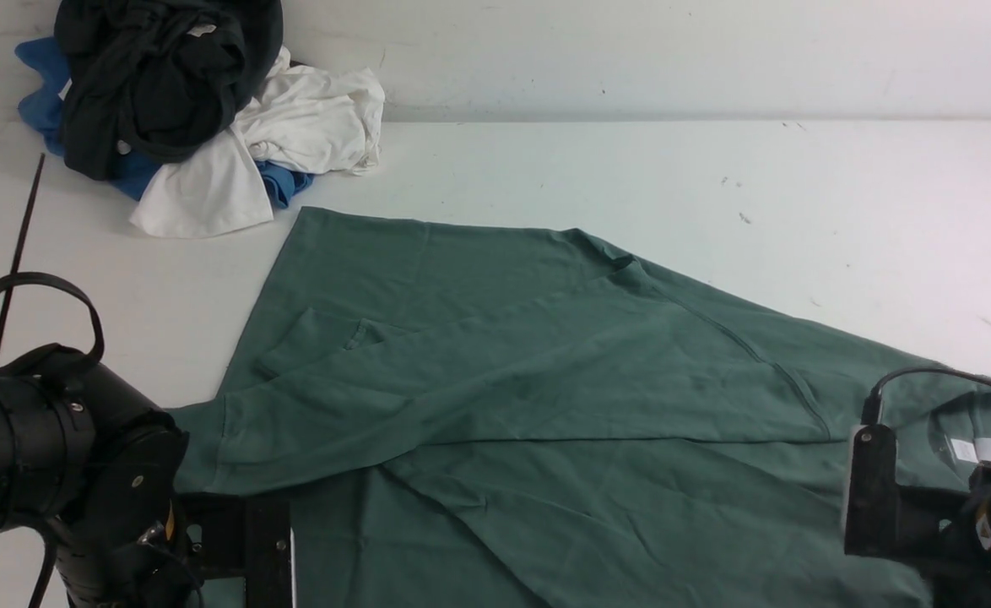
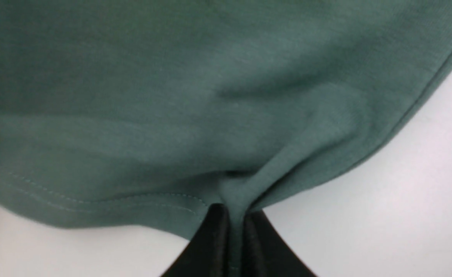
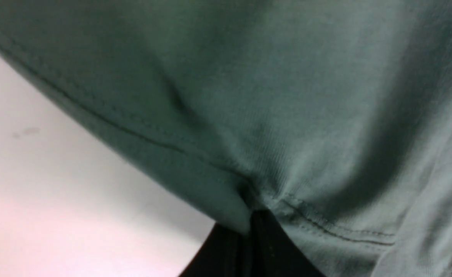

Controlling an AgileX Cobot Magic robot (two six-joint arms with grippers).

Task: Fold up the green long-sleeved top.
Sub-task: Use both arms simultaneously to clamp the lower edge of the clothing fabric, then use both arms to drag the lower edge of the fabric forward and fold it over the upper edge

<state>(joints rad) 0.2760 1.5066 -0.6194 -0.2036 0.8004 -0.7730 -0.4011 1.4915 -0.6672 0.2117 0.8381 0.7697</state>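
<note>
White table point(image 1: 630, 169) holds the green top point(image 1: 504, 380), spread across its middle and near side with the sleeves laid over the body. A pile of clothes point(image 1: 192, 110) sits at the far left corner. The left gripper point(image 2: 235, 238) pinches a stitched edge and the right gripper point(image 3: 255, 246) is clamped on another. The front view hides both sets of fingertips.

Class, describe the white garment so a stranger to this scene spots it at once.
At the white table's far left corner lies a clothes heap. The crumpled white garment spreads along its right side, beside a black garment and over a blue garment; it alone is pale.
</note>
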